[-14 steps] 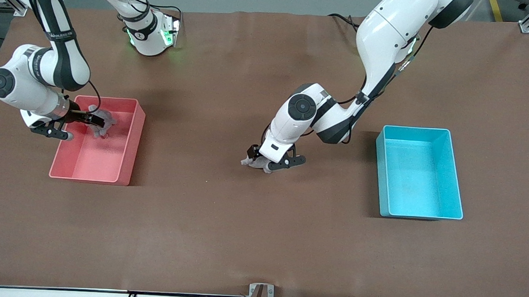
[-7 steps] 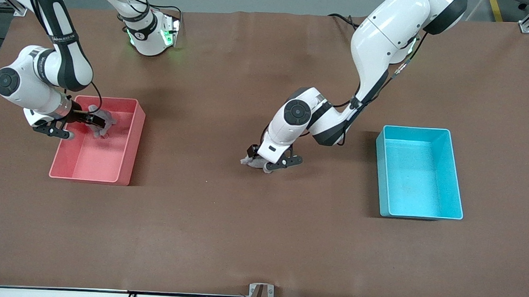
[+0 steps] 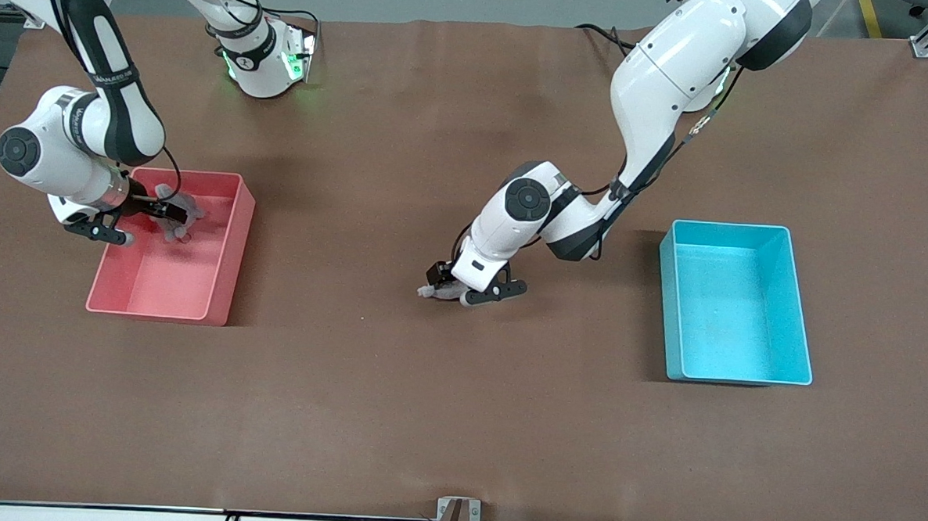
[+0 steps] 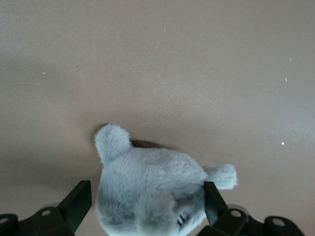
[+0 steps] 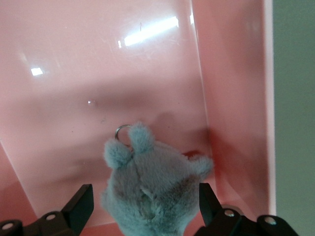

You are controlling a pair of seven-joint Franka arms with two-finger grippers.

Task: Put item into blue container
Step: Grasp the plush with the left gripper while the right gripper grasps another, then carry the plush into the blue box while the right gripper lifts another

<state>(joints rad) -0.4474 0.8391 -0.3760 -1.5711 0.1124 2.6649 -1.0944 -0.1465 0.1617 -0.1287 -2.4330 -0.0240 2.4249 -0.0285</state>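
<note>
Tabletop (image 3: pixel 395 414): plush (image 4: pixel 150 194) between left claw (image 4: pixel 147 209) fingers.

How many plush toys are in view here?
2. One grey plush toy lies on the table mid-way between the bins, between the left gripper's fingers. The other plush toy is in the pink bin, at the right gripper.

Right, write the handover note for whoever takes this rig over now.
Left gripper: open, down at the table mid-table, fingers either side of a grey plush toy; no grip visible yet.
Right gripper: jaws wide around a second grey plush toy inside the pink bin, at the right arm's end.
Blue container: on the left arm's side of the table, nothing in it.
Done: nothing delivered.
Left: close on the mid-table toy, lift, carry over the blue container, release.
</note>
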